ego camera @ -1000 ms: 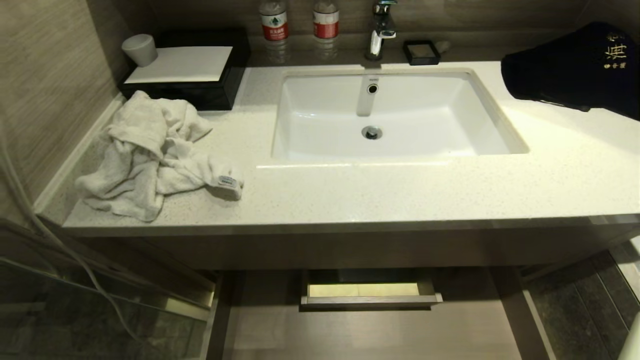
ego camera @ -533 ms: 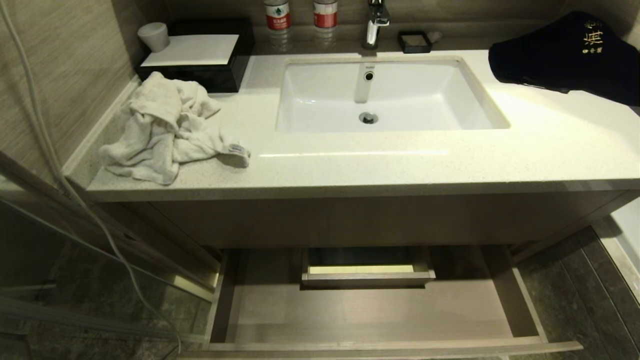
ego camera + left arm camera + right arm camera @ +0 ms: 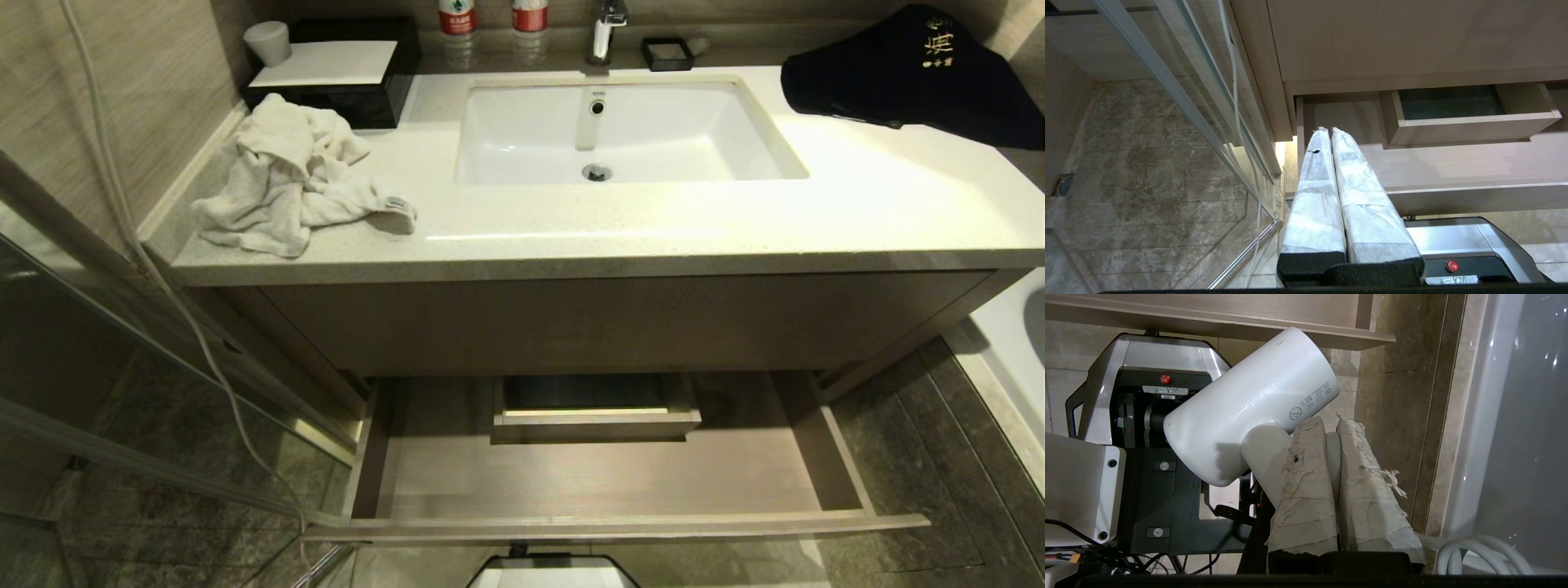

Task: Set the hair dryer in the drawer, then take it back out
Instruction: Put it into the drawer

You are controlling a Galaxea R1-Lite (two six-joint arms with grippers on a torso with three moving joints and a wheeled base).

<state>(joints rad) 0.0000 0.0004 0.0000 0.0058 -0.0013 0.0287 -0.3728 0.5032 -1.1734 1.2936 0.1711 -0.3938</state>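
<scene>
Checking the head view, I see only the drawer (image 3: 604,490) pulled open under the counter (image 3: 653,229), no arms. My right wrist view shows the right gripper (image 3: 1331,428) clamped on the hair dryer (image 3: 1249,404) handle, below the drawer front; its barrel print is unreadable. The left gripper (image 3: 1327,130) hangs closed, empty.

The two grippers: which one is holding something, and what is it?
The right gripper: its padded fingers are shut on the white handle of the hair dryer. The left gripper is shut too, but empty, in front of the open drawer.
</scene>
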